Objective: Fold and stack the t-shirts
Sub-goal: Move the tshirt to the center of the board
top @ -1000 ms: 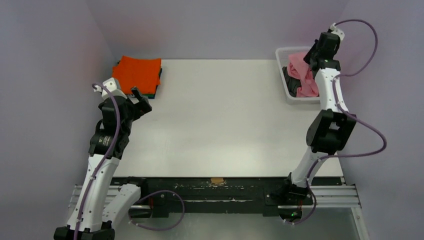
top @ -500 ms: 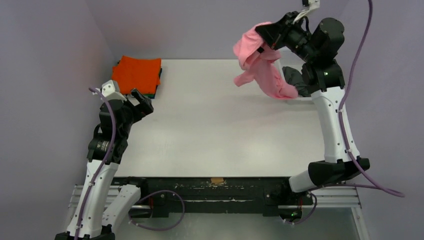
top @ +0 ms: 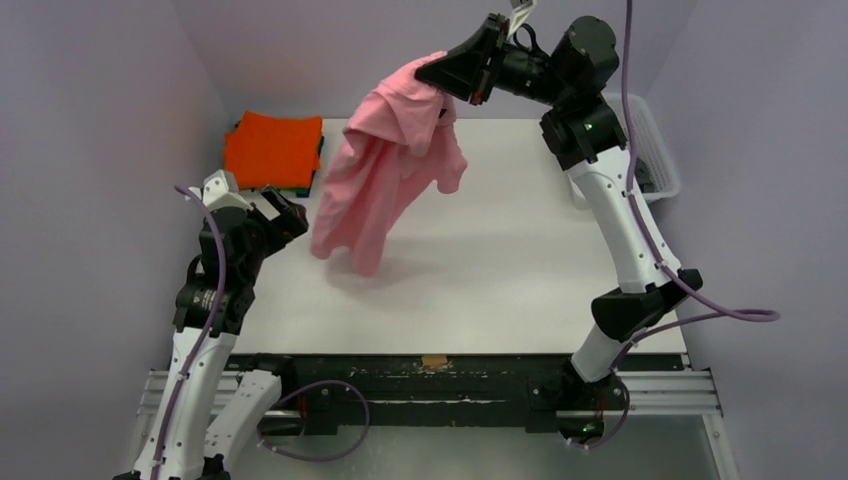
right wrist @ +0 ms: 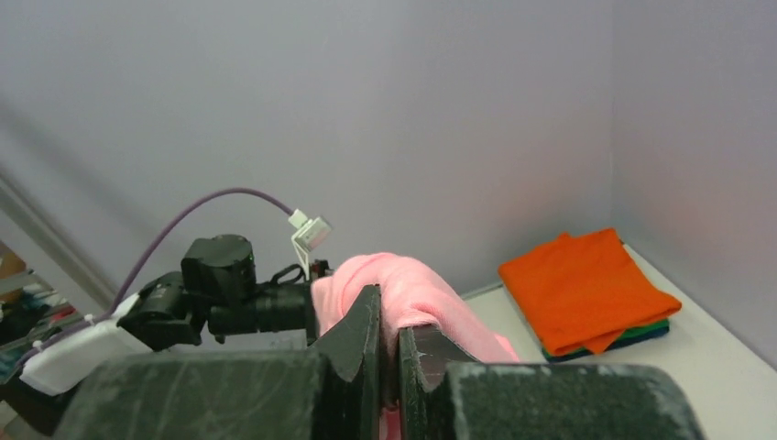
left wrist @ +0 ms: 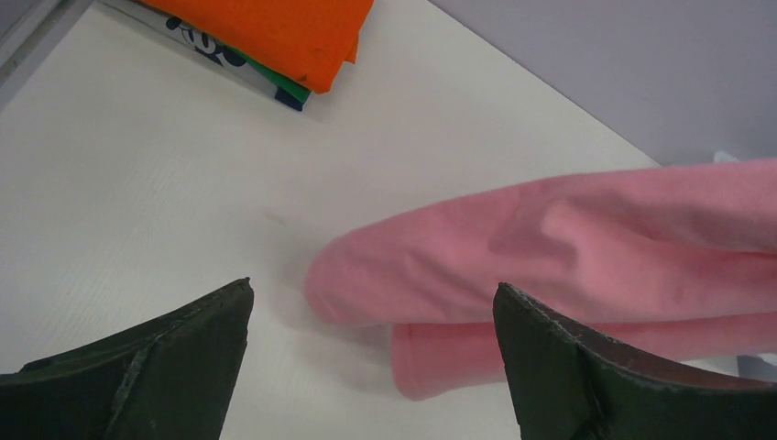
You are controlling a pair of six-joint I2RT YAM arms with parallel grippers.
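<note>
Across the whole middle of the scene lies the white counter [top: 500,260], bare over most of its surface. Above its far half, left of centre, the pink t-shirt [top: 385,170] hangs bunched and unfolded. Its top is gathered high in the air and its long folds trail down and to the left. The lowest folds reach about to the counter near the left fingers, and a soft shadow lies under them. Whether the cloth touches the surface cannot be told.

The right arm [top: 620,220] rises from the near edge and bends over toward the far middle, carrying the shirt aloft. The left arm [top: 205,300] stands at the near left and leans over the counter's left side.

In the far left corner sits a folded stack. The orange t-shirt [top: 272,148] is on top, and thin green and dark blue layers show beneath its edge. At the far right edge a white mesh basket [top: 655,150] is partly hidden behind the right arm.

The right fingers [right wrist: 353,339] are pressed almost together, pinching a fold of pink cloth between them. The left fingers [left wrist: 165,357] are spread wide apart and hold nothing. They hover over the counter just beside the shirt's hanging end, which shows between them in the left wrist view.
</note>
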